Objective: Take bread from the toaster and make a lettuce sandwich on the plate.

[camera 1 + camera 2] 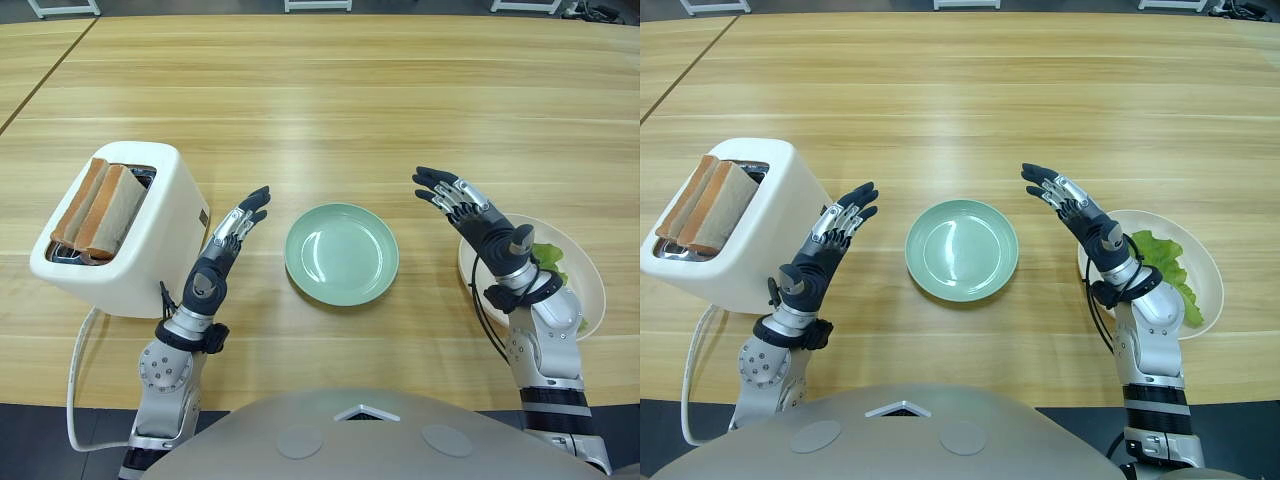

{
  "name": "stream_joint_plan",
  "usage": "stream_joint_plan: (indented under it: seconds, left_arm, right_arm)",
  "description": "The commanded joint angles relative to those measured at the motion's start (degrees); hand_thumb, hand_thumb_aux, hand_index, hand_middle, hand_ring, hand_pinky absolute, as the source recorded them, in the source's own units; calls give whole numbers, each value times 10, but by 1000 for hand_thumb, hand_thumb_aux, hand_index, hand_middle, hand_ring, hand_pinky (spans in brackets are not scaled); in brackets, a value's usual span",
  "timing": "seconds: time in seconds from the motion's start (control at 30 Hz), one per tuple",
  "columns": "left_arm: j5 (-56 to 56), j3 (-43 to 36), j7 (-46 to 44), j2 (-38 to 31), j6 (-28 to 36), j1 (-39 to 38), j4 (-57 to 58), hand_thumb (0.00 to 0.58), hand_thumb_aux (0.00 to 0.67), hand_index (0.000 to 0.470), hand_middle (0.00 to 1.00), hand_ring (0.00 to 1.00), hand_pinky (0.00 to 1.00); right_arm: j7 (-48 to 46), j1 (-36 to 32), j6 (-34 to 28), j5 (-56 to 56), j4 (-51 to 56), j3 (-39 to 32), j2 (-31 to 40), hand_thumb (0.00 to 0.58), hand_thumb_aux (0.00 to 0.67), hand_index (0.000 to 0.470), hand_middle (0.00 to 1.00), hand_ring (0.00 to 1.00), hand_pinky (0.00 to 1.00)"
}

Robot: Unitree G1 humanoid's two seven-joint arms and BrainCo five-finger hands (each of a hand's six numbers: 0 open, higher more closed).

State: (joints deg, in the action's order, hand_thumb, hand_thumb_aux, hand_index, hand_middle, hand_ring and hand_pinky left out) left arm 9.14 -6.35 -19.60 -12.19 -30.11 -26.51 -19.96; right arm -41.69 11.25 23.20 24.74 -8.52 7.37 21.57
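On counter [350, 100] I see plate [342, 253] bare, bread [100, 208] in toaster [160, 250], lettuce [1165, 262] in white bowl [1212, 285]; left hand [225, 250], right hand [470, 210] spread wide, empty. Nothing done yet.

Left hand [225, 255] raised, fingers straight and spread, holding nothing, forearm angled forward and rightward, right hand [470, 215] raised likewise, fingers extended, empty, forearm angled forward and leftward

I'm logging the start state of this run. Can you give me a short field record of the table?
bread: two slices standing in the white toaster, far left
green plate: bare, mid-table between the hands
lettuce: in the white bowl, right side
left robot hand: open, beside the toaster
right robot hand: open, over the bowl's left rim
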Motion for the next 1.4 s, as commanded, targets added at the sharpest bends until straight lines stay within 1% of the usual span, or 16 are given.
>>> stream_joint_plan:
  seconds: [0.03, 0.4, 0.53, 0.6, 0.67, 0.73, 0.8, 0.83, 0.93, 1.0, 1.1, 1.23, 1.27, 1.33, 1.37, 1.4]
  left_arm:
    - [7, 1, -2, 2, 1, 2, 4, 0, 0, 0, 0, 0, 0]
    - [16, -7, 1, 6, 11, -3, -17, 0, 0, 0, 0, 0, 0]
    - [62, -9, 36, -8, 112, -20, -188, 0, 0, 0, 0, 0, 0]
    - [72, 52, 60, -38, 171, -16, -291, 0, 0, 0, 0, 0, 0]
    - [103, 160, 79, -81, 217, -9, -362, 0, 0, 0, 0, 0, 0]
    - [122, 288, 83, -125, 250, -7, -385, 0, 0, 0, 0, 0, 0]
    - [93, 406, 61, -166, 256, -11, -356, 0, 0, 0, 0, 0, 0]
    - [71, 446, 52, -180, 253, -11, -337, 0, 0, 0, 0, 0, 0]
    - [-65, 521, 37, -215, 224, -24, -253, 0, 0, 0, 0, 0, 0]
    - [-146, 526, 34, -231, 209, -34, -189, 0, 0, 0, 0, 0, 0]
    - [-239, 500, 42, -235, 195, -45, -113, 0, 0, 0, 0, 0, 0]
    - [-283, 464, 40, -234, 185, -48, -45, 0, 0, 0, 0, 0, 0]
    - [-289, 458, 41, -235, 183, -47, -30, 45, 26, 18, 0, 0, 0]
    - [-296, 454, 45, -238, 181, -43, -2, 96, 58, 41, 0, 0, 0]
    - [-297, 453, 47, -241, 181, -40, 9, 164, 102, 72, 0, 0, 0]
    - [-299, 454, 50, -243, 180, -38, 18, 194, 123, 87, 0, 0, 0]
  right_arm:
    - [-3, -5, -2, -1, 5, -2, -3, 0, 0, 0, 0, 0, 0]
    - [-4, 0, -1, 1, 1, -2, -3, 0, 0, 0, 0, 0, 0]
    - [1, 2, 0, -4, -3, -5, -8, 0, 0, 0, 0, 0, 0]
    - [5, 4, -2, -7, -9, -7, -11, 0, 0, 0, 0, 0, 0]
    - [10, 7, -3, -11, -16, -10, -15, 0, 0, 0, 0, 0, 0]
    - [17, 12, -5, -16, -26, -14, -19, 0, 0, 0, 0, 0, 0]
    - [24, 15, -5, -22, -33, -18, -23, 0, 0, 0, 0, 0, 0]
    - [25, 16, -6, -24, -35, -19, -24, 0, 0, 0, 0, 0, 0]
    - [27, 12, -4, -26, -30, -22, -25, 0, 0, 0, 0, 0, 0]
    - [29, 10, -3, -26, -27, -22, -24, 0, 0, 0, 0, 0, 0]
    - [28, 5, -3, -26, -22, -22, -22, 0, 0, 0, 0, 0, 0]
    - [28, 3, -2, -27, -19, -20, -21, 0, 0, 0, 0, 0, 0]
    - [28, 3, -1, -28, -19, -20, -20, 0, 0, 0, 0, 0, 0]
    - [29, 4, 0, -28, -20, -19, -20, 0, 0, 0, 0, 0, 0]
    - [29, 6, 1, -28, -20, -18, -20, 0, 0, 0, 0, 0, 0]
    - [29, 7, 1, -29, -21, -18, -20, 0, 0, 0, 0, 0, 0]
